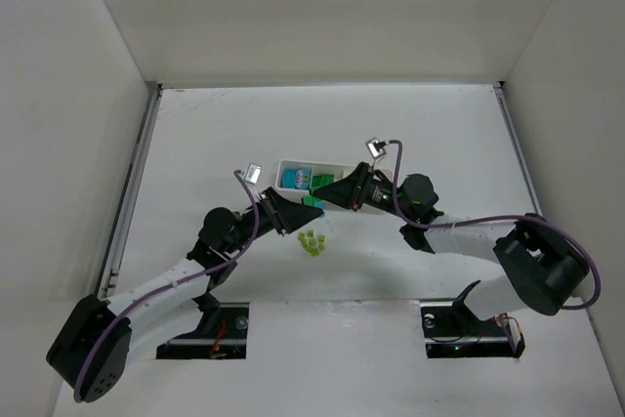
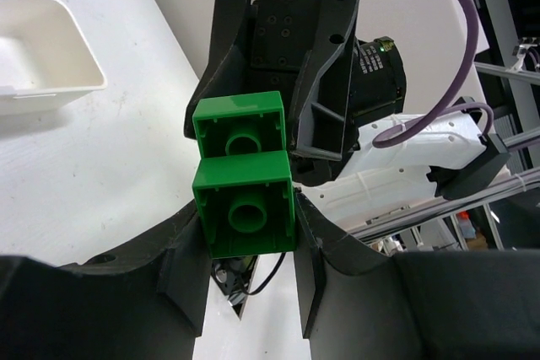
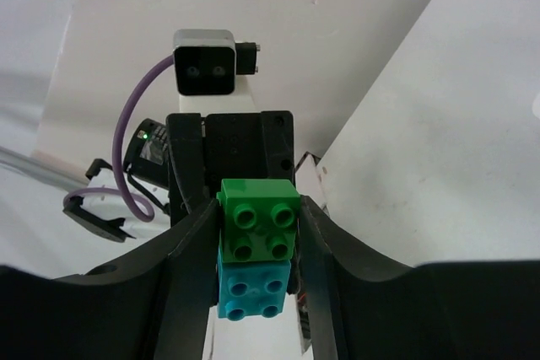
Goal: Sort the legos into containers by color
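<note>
Green against cyan: pull straight apart along joined bricks (image 2: pixel 243 173), clamped endwise by left gripper (image 2: pixel 247 225) and right gripper (image 3: pixel 257 238), mid-frame.

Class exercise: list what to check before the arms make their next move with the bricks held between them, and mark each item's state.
1. Hold by the left gripper: ok, shut on the joined bricks.
2. Hold by the right gripper: ok, its fingers press the joined bricks' sides.
3. Colours apart: not ok, the green brick sits on the cyan brick.
4. The tray near: ok, just beyond the grippers.
5. The yellow-green bricks: not ok, loose on the table.
6. Green's compartment: cannot tell, arms hide it.
</note>
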Motion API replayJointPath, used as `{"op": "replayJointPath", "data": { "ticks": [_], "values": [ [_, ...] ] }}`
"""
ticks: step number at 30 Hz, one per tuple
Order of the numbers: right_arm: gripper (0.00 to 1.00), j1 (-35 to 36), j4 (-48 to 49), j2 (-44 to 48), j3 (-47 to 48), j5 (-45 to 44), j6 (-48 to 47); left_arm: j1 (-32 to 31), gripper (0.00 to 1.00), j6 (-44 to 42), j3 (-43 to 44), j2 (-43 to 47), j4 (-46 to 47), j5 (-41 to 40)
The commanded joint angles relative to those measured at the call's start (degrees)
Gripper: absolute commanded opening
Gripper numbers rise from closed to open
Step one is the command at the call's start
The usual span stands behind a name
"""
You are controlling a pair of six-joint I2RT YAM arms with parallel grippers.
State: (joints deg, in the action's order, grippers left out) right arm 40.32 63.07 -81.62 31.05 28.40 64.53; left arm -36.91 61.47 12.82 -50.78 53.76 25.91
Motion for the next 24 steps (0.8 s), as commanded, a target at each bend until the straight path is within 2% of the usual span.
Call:
{"op": "replayJointPath", "data": {
  "ticks": [1,7,17,24],
  "values": [
    [0.44,0.51,6.01,-0.90,1.56,1.30,0.94,-0.31,0.15,-0.04,1.86,0.95,5.39,1.25],
    [0.31,-0.10,8.12,-0.64,-0.02,-0.18,1.56,0.39,0.15,0.31,1.33,1.65,5.39,1.25],
    [0.30,-6.43,11.02,0.50,-3.62,0.07,3.58,1.18,0.15,0.67,1.07,2.36,5.31,1.33],
    [0.31,-8.45,7.96,-0.63,-2.93,0.69,2.53,1.97,0.15,0.49,1.16,2.79,4.69,1.51]
  ]
}}
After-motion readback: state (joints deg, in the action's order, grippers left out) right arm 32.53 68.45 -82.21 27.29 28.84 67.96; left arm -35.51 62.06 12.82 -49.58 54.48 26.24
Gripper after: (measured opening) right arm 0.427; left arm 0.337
